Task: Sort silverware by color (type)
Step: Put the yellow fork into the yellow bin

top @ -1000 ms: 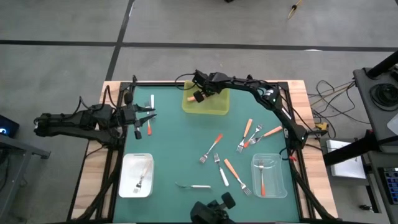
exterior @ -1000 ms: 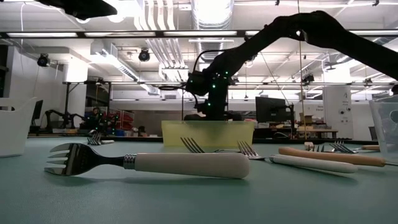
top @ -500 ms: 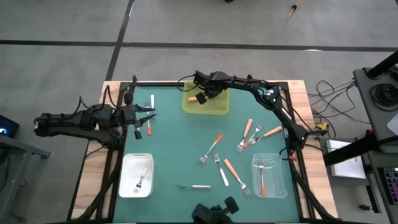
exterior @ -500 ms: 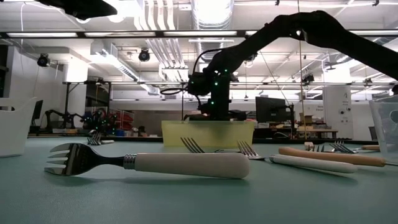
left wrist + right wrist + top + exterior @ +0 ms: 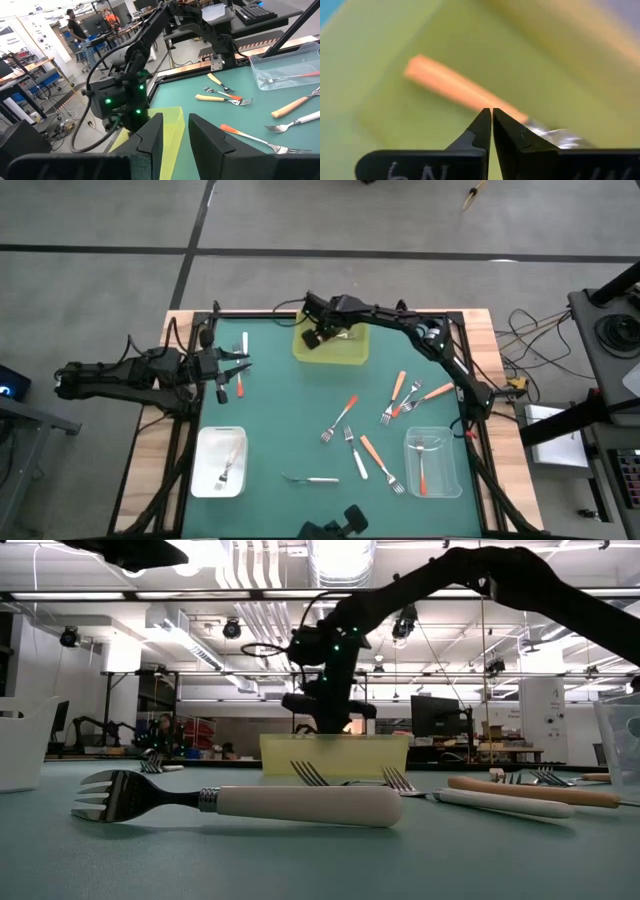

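- High view: the right gripper [image 5: 316, 338] hangs over the yellow bin [image 5: 345, 350] at the table's far edge; the left gripper [image 5: 243, 370] waits at the left side, above a red-orange fork [image 5: 240, 387]. Loose forks [image 5: 352, 442] lie scattered right of centre, and single forks sit in the white tray [image 5: 203, 465] and the clear tray [image 5: 448, 470].
- Low view: a white-handled fork [image 5: 240, 802] lies nearest — the yellow bin stands behind it.
- Left wrist view: the left gripper's fingers [image 5: 152, 135] stand slightly apart, gripping nothing.
- Right wrist view: the right gripper's fingers [image 5: 482, 129] are pressed together, empty, above an orange-handled fork [image 5: 455, 89] lying in the bin.
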You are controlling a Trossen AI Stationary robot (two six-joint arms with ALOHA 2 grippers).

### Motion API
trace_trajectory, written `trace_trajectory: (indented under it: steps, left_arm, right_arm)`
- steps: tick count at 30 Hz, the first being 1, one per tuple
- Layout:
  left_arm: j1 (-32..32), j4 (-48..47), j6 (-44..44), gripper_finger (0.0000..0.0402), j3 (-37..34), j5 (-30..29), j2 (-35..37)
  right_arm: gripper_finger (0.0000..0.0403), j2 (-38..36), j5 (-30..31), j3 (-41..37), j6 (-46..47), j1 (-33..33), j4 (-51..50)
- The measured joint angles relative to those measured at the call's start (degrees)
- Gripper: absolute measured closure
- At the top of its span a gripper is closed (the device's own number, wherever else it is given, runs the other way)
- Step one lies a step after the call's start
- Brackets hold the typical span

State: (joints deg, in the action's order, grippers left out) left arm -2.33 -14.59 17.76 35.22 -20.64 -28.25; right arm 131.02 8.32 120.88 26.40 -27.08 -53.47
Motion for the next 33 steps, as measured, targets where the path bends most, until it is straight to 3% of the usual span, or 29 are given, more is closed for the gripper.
trace_trajectory:
  steps: [23, 33]
  left_arm:
    - [0.0, -0.3, 0.0, 0.0326, 0.0, 0.0, 0.0]
    - [0.0, -0.3, 0.0, 0.0326, 0.0, 0.0, 0.0]
  right_arm:
    - [0.0394, 3.6, -0.9, -1.3, 1.0, -0.2, 2.9]
    - [0.0394, 3.7, 3.7, -1.3, -0.3, -1.9, 4.0]
